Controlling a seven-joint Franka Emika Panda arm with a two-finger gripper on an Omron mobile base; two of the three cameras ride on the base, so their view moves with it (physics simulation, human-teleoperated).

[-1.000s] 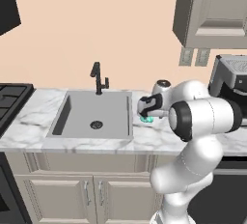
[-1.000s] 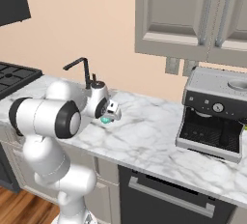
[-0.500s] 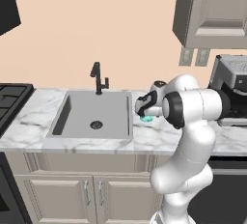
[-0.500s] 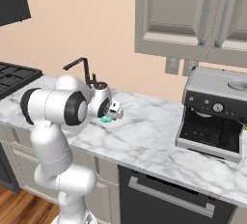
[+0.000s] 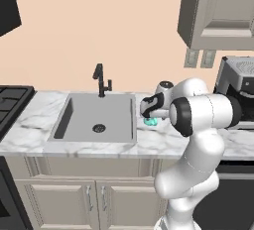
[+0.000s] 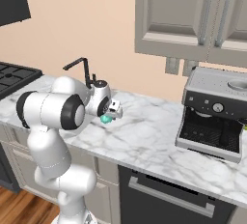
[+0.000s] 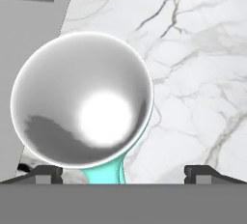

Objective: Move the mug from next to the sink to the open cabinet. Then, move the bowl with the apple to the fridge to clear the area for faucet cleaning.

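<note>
The small teal cylindrical mug point(image 5: 150, 121) stands on the white marble worktop point(image 5: 30, 125) just to the right of the grey rectangular sink basin point(image 5: 96, 119), near the basin's rim. The white arm's two-finger claw point(image 5: 147, 115) hangs directly over it, pointing down, so that from the left base view only a sliver of teal shows beneath the dark hand. From the right base view the same teal body point(image 6: 104, 119) peeks out just below and beside the claw point(image 6: 112, 114), close to the worktop point(image 6: 159, 136). Looking along the claw in the hand view, the mug point(image 7: 82, 100) is seen from straight above: its round mouth with a pale, glossy grey inside lies in the left half of the picture, with the teal handle running down toward the lower edge. The two dark fingertips point(image 7: 41, 172) rise at the bottom corners, set wide apart, one at the left under the mug's rim and the other well to the right over bare marble point(image 7: 202, 73); the mug sits toward the left finger rather than centred between them, and the fingers close on nothing. The slim black angular faucet point(image 5: 101, 80) stands behind the basin, well apart from the mug.
</note>
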